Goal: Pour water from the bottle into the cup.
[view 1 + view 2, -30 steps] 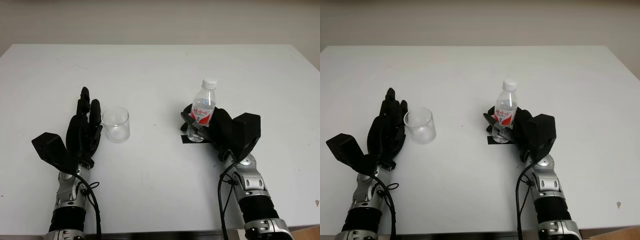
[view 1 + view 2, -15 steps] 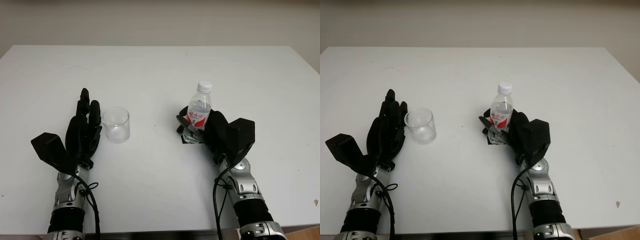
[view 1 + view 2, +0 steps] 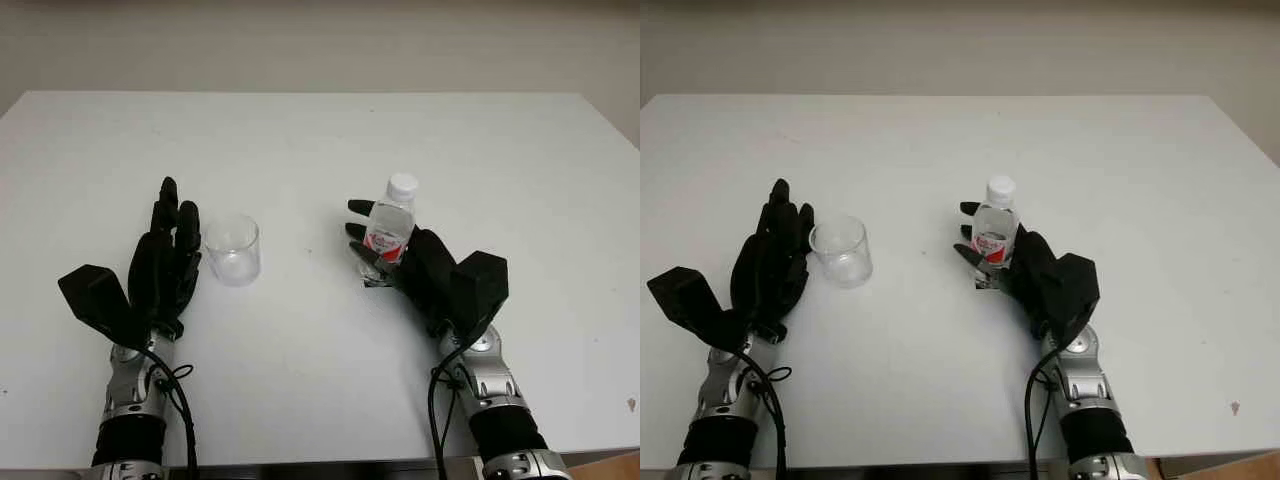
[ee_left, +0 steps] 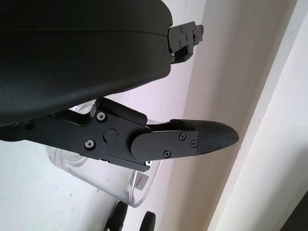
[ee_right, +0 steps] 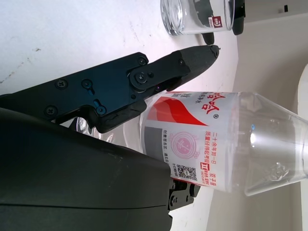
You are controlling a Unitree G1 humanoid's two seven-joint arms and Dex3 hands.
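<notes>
The right hand (image 3: pixel 420 268) is opening around the bottle (image 3: pixel 388 228) at its labelled waist, the bottle upright on the table (image 3: pixel 320 130), well right of the cup (image 3: pixel 232 248). The left hand (image 3: pixel 165 265) sits open just beside the cup. Thin clear plastic will likely flex and slip (cap still on). The red-and-white label carries Chinese characters, readable up close

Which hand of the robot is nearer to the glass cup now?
Left. The left hand is open right beside the cup, on its outer side. The right hand is farther away across the table, around the bottle.
</notes>
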